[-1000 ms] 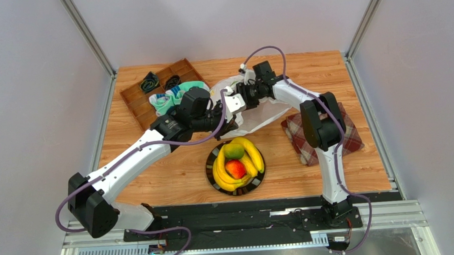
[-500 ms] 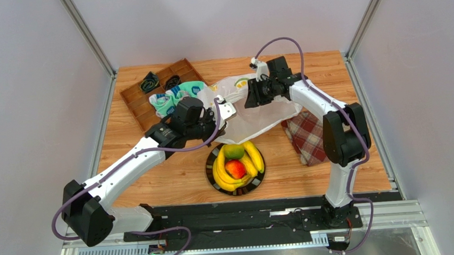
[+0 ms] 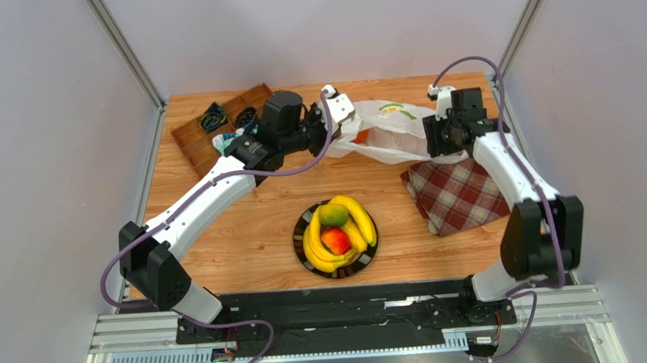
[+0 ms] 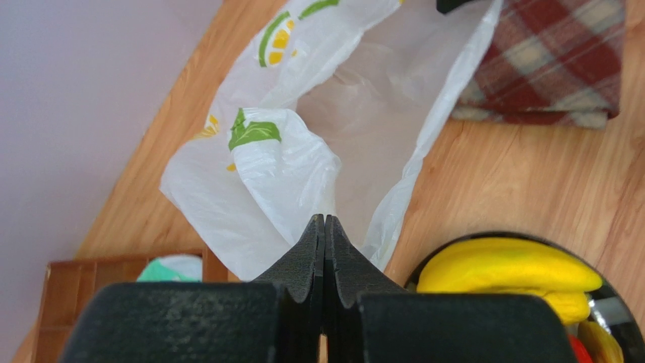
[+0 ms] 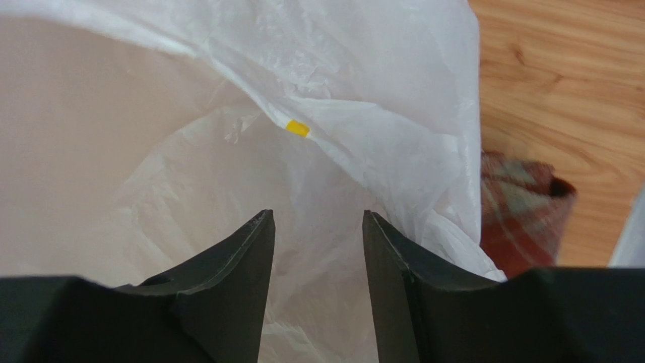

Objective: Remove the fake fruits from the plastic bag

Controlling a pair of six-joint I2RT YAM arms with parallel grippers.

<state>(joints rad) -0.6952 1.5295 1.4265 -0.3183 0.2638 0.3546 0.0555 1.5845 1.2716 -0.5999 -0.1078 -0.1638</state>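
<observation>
The plastic bag (image 3: 389, 137) hangs stretched over the back of the table between both grippers. My left gripper (image 3: 348, 121) is shut on a bunched edge of the bag (image 4: 288, 159) and holds it up; the jaws (image 4: 325, 218) are pressed together. My right gripper (image 3: 428, 136) is at the bag's right end, open, its fingers (image 5: 318, 215) apart with white film (image 5: 227, 189) right in front of them. Yellow bananas (image 3: 354, 222), a green fruit (image 3: 332, 214) and a red fruit (image 3: 335, 239) lie on a black plate (image 3: 300, 246). An orange fruit is visible inside the bag's mouth.
A red plaid cloth (image 3: 458, 192) lies at the right, under the bag's right end. A wooden tray (image 3: 196, 144) with cables and a teal cloth (image 3: 241, 140) stands at the back left. The bananas (image 4: 507, 272) on the plate show in the left wrist view.
My left gripper rose and swung back with the bag's edge. My right gripper moved right to the bag's far end. The bag went from slumped to stretched out.
</observation>
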